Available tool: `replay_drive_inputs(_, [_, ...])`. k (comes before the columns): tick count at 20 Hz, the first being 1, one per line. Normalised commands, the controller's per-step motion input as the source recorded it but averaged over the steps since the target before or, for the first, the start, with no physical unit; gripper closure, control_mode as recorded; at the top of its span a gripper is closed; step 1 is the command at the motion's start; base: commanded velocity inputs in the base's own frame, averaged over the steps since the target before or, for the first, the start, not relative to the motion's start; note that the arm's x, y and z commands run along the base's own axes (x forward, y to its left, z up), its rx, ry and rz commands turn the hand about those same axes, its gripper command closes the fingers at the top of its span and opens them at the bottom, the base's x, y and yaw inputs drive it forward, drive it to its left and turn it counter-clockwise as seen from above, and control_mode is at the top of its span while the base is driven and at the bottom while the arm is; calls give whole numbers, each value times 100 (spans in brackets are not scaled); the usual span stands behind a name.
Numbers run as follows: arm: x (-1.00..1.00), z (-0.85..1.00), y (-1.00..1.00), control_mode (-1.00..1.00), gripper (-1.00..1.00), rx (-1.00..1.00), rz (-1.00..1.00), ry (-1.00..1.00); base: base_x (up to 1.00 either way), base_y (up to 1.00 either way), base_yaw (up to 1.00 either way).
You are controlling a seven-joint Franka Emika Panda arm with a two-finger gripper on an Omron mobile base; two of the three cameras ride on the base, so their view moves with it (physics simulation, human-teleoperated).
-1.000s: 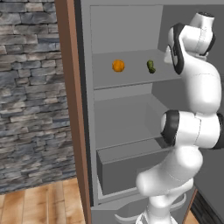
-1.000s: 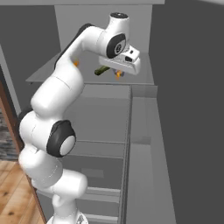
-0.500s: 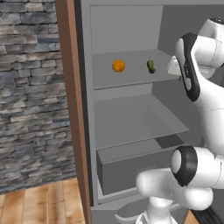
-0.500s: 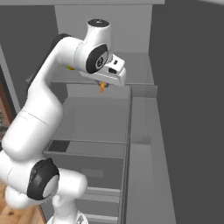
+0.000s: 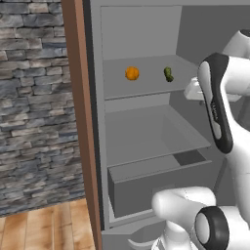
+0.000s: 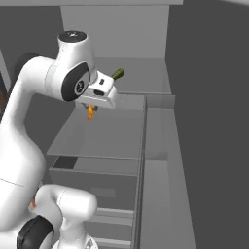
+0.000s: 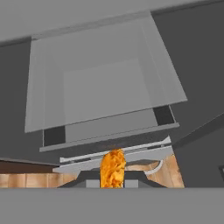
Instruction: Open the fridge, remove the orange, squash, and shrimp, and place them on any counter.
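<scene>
Hand view: claw (image 7: 113, 180) downward, clamped around shrimp (image 7: 113, 168).

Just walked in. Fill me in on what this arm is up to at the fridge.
The fridge stands open, and the arm is emptying it. Its fingers are shut on the shrimp, a small orange piece hanging under the hand in front of the shelves. The orange and the squash lie on the upper shelf, apart from each other. Nothing has reached a counter yet.
</scene>
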Motion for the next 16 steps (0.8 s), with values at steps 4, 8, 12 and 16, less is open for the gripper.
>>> replay_drive_inputs(4, [-51,8,32,-100,100,-2,18,0,0,0,0])
replay_drive_inputs(8, [-31,4,33,-100,100,0,17,3,0,0,0])
replay_drive_inputs(12, [-41,0,40,-100,100,-1,18,0,0,0,0])
replay_drive_inputs(16, [-54,0,38,-100,100,0,16,0,0,0,0])
